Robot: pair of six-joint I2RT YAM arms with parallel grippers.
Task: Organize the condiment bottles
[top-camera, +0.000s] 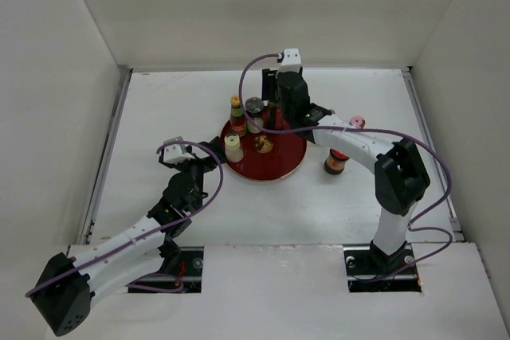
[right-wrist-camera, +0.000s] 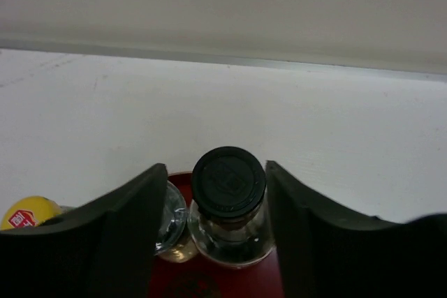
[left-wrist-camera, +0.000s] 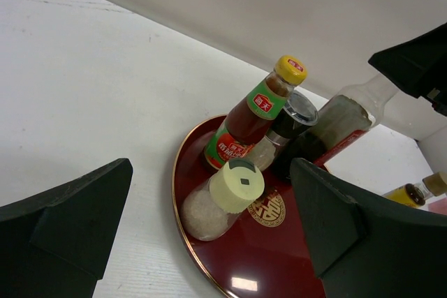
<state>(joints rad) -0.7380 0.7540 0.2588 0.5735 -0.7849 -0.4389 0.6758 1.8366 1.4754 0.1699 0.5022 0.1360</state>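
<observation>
On the round red tray [top-camera: 275, 166] stand the yellow-capped red sauce bottle [top-camera: 237, 114], the grey-capped bottle [top-camera: 254, 111] and the cream-capped shaker [top-camera: 233, 147]. My right gripper [top-camera: 280, 121] reaches down over the tray's far side. Its jaws straddle the tall dark black-capped bottle [right-wrist-camera: 228, 181], open, with a gap showing at the left finger [right-wrist-camera: 133, 235]. My left gripper [left-wrist-camera: 211, 193] is open at the tray's left edge, the cream shaker [left-wrist-camera: 236, 186] in front of it. A red-lidded jar [top-camera: 336, 162] and a pink-capped bottle [top-camera: 356, 122] stand on the table right of the tray.
In the left wrist view a yellowish bottle [left-wrist-camera: 406, 195] shows past the tray's right side. White walls close off the table on the far, left and right sides. The right arm [top-camera: 358, 142] stretches over the table between the jar and the pink-capped bottle.
</observation>
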